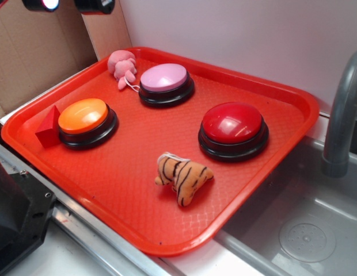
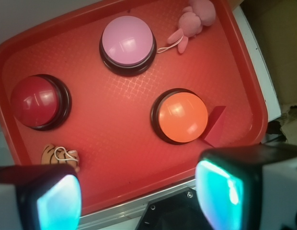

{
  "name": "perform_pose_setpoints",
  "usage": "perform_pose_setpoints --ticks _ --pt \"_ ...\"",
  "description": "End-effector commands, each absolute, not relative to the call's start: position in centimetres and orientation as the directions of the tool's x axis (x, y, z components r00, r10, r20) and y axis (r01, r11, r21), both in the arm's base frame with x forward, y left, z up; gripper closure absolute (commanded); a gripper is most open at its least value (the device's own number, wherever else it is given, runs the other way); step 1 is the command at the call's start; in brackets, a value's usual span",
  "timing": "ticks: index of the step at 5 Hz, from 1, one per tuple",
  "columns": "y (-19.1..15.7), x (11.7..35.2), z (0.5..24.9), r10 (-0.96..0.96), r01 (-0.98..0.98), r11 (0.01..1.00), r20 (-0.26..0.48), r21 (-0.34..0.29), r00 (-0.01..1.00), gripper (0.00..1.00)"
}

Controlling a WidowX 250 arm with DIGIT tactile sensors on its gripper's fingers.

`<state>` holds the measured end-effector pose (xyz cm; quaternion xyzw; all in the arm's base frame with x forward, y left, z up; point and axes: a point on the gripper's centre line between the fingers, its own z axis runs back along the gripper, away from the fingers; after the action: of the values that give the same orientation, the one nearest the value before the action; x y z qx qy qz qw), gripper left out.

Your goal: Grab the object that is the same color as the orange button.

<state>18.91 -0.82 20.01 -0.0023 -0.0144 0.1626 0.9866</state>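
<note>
The small orange-and-cream striped plush tiger [image 1: 183, 177] lies on the red tray [image 1: 126, 190] near its front edge, in front of the red button. In the wrist view the tiger [image 2: 60, 155] shows at the lower left, partly hidden by my left finger. The orange button [image 1: 83, 117] stands at the tray's left; in the wrist view it [image 2: 182, 116] is right of centre. My gripper [image 1: 69, 4] hangs high above the tray's back left corner, only its fingertips showing. In the wrist view the gripper [image 2: 139, 196] is open wide and empty, over the tray's edge.
A red-domed button [image 1: 232, 123], a lilac-domed button [image 1: 164, 79], a pink plush toy [image 1: 122, 65] and a red wedge block [image 1: 49, 127] also sit on the tray. A grey sink [image 1: 305, 230] with a faucet [image 1: 340, 115] lies to the right. Cardboard [image 1: 29, 52] stands at the back left.
</note>
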Motion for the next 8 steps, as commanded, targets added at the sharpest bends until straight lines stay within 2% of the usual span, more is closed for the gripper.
perform_pose_setpoints --ticks 1,2,3,4,5,6,7,8 --pt "-0.8 18.9 20.0 0.321 -0.321 0.947 0.028 -0.009 0.947 0.0" --pt "-2.7 20.1 19.4 0.104 -0.106 0.994 0.075 0.019 0.992 0.0" --pt "-4.5 20.6 18.5 -0.042 0.037 0.998 0.117 0.05 0.992 0.0" --pt "-6.9 21.8 16.3 -0.289 0.276 0.957 0.18 0.095 0.94 0.0" --pt "-10.4 22.7 13.8 -0.512 0.498 0.859 0.222 0.12 0.83 0.0" --pt "-13.4 22.0 11.5 -0.707 0.691 0.706 0.222 0.156 0.672 0.0" --pt "-15.0 20.3 10.2 -0.812 0.809 0.572 0.233 0.134 0.535 0.0" --pt "-16.3 18.4 8.4 -0.862 0.856 0.496 0.194 0.143 0.467 0.0"
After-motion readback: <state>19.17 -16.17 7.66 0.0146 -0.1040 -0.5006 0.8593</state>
